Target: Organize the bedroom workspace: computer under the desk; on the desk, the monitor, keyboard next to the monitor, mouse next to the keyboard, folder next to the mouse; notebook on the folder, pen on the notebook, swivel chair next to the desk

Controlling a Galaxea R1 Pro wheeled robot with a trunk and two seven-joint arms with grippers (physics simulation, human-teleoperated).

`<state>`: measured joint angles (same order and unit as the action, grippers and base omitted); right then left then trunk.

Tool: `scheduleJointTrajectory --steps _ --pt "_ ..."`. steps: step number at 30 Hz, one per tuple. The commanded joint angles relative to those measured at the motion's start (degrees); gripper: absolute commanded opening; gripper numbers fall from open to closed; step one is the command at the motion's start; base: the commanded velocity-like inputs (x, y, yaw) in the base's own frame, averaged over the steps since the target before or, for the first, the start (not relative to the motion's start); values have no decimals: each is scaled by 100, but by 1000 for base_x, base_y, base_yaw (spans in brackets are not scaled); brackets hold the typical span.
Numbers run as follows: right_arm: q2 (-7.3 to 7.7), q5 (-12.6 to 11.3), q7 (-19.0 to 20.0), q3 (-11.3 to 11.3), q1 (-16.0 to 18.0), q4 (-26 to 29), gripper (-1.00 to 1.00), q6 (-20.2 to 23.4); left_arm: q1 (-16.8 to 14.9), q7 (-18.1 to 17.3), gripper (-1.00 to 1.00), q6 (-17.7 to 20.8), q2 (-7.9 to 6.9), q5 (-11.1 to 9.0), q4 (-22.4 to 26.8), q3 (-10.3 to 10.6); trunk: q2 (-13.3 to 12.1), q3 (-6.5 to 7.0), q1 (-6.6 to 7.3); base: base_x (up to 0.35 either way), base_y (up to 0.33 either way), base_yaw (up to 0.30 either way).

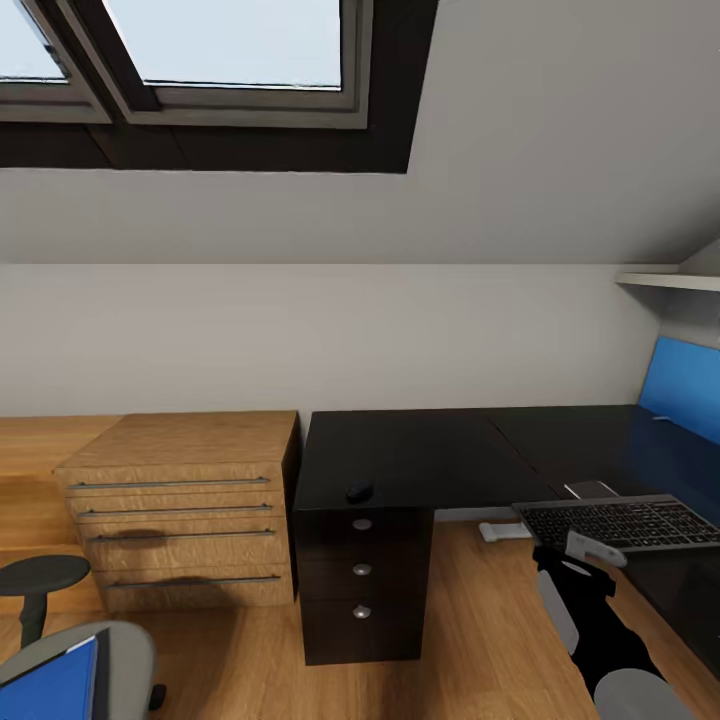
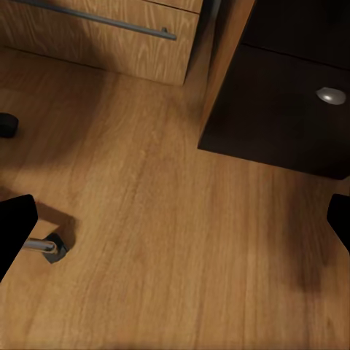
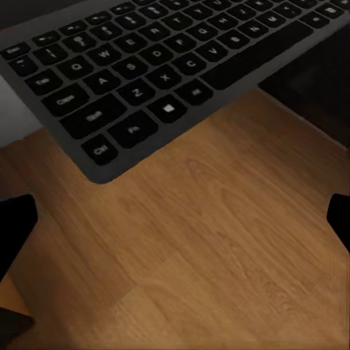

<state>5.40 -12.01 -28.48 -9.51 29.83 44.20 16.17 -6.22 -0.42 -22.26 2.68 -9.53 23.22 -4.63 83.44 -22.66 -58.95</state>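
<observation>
The black desk (image 1: 420,455) runs along the wall and turns toward me at the right. A small dark mouse (image 1: 359,491) lies near its front edge, above the drawer unit (image 1: 362,570). The keyboard (image 1: 620,522) rests on the right wing, and one end (image 3: 168,65) juts out over the floor. My right gripper (image 1: 585,546) hangs just in front of and below that end, open (image 3: 175,219) and empty. At the lower left is the swivel chair (image 1: 130,650) with the blue folder (image 1: 50,690) on its seat. My left gripper (image 2: 175,226) is open over the floor. Monitor, computer, notebook and pen are out of view.
A light wooden dresser (image 1: 180,505) stands against the desk's left side. A chair castor (image 2: 51,248) and the drawer unit (image 2: 292,109) are near my left gripper. A white object (image 1: 505,530) lies on the floor under the desk. A blue panel (image 1: 685,385) lines the right wall.
</observation>
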Motion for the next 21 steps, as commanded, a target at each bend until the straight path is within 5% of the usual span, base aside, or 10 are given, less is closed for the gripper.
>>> scheduleJointTrajectory --steps 1,11,16,21 --pt "3 -12 -4 47 -1 -21 100 -56 -3 0 100 -14 4 -5 -2 -20 4 -7 0 -8 1 0" --pt "3 90 496 475 -156 -174 100 -748 -3 15 100 -15 4 -8 -6 -28 4 -7 0 -2 0 0" --pt "-3 185 638 544 -205 -483 100 -1169 -2 7 100 -15 4 -5 -16 -27 4 -7 0 0 0 0" --pt "-148 282 665 876 -213 -1182 100 -1893 -5 -1 100 -29 12 -5 -35 -23 4 -7 0 0 0 0"
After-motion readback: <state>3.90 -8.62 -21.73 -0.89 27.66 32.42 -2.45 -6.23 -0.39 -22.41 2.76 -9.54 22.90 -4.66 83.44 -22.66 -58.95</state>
